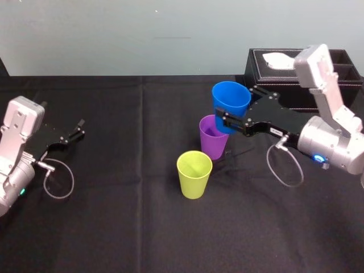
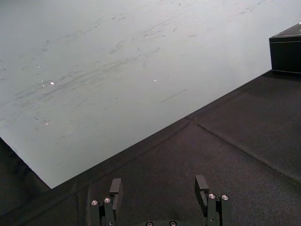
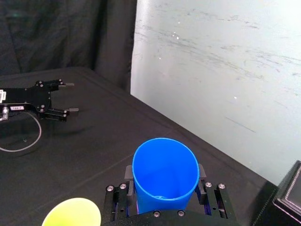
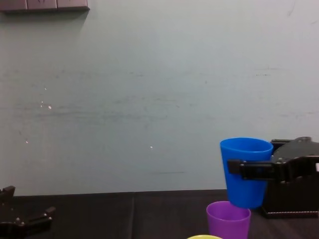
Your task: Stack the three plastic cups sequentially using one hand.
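My right gripper (image 1: 225, 120) is shut on the blue cup (image 1: 230, 102), one finger on each side of it. The cup is upright and off the table. In the chest view the blue cup (image 4: 245, 172) hangs with its base about level with the rim of the purple cup (image 4: 228, 219) and slightly to its right. The purple cup (image 1: 213, 139) stands upright on the black cloth. The yellow-green cup (image 1: 194, 173) stands upright just in front of it, nearer me. My left gripper (image 1: 79, 129) rests open at the far left, holding nothing.
A black tissue box (image 1: 301, 74) stands at the back right, just behind my right arm. A cable loop (image 1: 284, 165) hangs under the right wrist. The black cloth (image 1: 125, 227) covers the table, and a pale wall runs close behind it.
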`<state>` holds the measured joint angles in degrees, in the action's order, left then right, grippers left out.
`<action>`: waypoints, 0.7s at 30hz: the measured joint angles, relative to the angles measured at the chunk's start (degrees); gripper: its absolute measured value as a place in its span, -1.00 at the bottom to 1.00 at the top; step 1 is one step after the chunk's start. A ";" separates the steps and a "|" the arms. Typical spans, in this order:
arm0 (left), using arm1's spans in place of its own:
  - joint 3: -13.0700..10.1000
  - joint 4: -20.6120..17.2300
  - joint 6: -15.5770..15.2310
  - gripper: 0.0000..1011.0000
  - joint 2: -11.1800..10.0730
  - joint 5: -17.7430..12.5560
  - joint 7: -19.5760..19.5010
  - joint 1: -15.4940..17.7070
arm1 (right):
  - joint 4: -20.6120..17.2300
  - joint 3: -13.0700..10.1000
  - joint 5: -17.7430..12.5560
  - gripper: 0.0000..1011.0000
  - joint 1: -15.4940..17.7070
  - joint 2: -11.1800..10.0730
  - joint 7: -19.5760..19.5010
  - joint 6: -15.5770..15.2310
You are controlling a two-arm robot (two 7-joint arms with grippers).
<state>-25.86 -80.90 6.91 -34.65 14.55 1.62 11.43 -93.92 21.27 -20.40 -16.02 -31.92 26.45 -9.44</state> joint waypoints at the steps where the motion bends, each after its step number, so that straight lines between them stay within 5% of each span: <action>1: 0.00 0.00 0.00 1.00 0.00 0.00 0.00 0.00 | 0.61 0.50 0.27 0.46 -0.63 0.36 0.18 -0.02; 21: 0.00 0.00 0.00 1.00 0.00 0.00 0.00 0.00 | 5.75 3.38 2.78 0.46 -5.03 3.09 0.99 -0.07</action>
<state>-25.86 -80.90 6.91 -34.65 14.55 1.62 11.43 -88.17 24.65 -17.63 -21.05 -28.83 27.44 -9.51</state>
